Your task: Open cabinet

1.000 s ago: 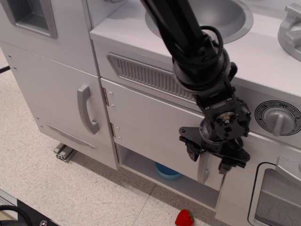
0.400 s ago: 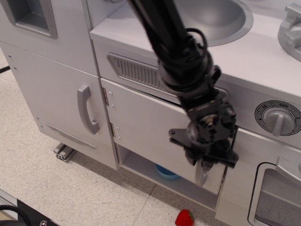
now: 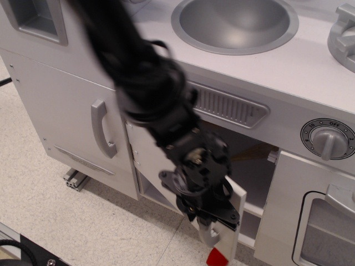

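white cabinet (image 3: 236,205) ajar | hand (image 3: 208,219) at its handle edge

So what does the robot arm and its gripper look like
The arm is all black and bulky, blurred in this shot, with black cables looped along its side. The gripper is black too, an angular bracket frame with a round pale metal part at its wrist. No markings are readable.

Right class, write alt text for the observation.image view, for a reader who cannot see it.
A black robot arm's gripper pulls the toy kitchen's cabinet door partly open by its handle, exposing the dark inside. A sink sits above, a dial at right.
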### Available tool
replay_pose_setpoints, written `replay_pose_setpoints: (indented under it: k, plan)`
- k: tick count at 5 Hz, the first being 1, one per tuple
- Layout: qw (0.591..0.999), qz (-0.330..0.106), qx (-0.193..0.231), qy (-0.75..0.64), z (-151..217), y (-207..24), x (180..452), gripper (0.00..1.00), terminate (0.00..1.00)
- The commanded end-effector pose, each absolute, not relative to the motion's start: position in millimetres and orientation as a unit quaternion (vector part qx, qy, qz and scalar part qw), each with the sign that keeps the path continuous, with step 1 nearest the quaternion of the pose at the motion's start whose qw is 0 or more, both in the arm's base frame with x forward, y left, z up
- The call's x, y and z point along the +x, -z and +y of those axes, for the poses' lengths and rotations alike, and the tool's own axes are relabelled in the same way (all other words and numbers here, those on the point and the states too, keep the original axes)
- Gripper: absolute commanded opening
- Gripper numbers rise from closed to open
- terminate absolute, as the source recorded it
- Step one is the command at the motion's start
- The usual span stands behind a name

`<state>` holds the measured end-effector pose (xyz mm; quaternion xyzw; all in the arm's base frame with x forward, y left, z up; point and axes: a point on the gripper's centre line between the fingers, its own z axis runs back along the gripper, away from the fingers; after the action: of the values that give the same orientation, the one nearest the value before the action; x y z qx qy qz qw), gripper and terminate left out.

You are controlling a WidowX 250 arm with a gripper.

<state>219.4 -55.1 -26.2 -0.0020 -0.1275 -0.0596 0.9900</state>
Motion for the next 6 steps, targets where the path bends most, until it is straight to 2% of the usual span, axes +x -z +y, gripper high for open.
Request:
replay_pose_setpoints:
  k: [1,2,3,4,5,6]
  plan:
    - [0.989,-0.126,0.012,0.082,-33,-44,216,1.0,0.0]
    - [0.988,-0.141,-0.023,0.054,-41,-70,237,1.0,0.0]
    - [0.985,-0.168,-0.019,0.036,-52,-70,267,1.0,0.0]
    - [0.981,-0.189,-0.017,0.027,-62,-61,293,1.0,0.0]
    - [0.982,-0.183,-0.006,0.035,-70,-40,302,1.0,0.0]
    - [0.982,-0.181,-0.005,0.054,-72,-19,297,1.0,0.0]
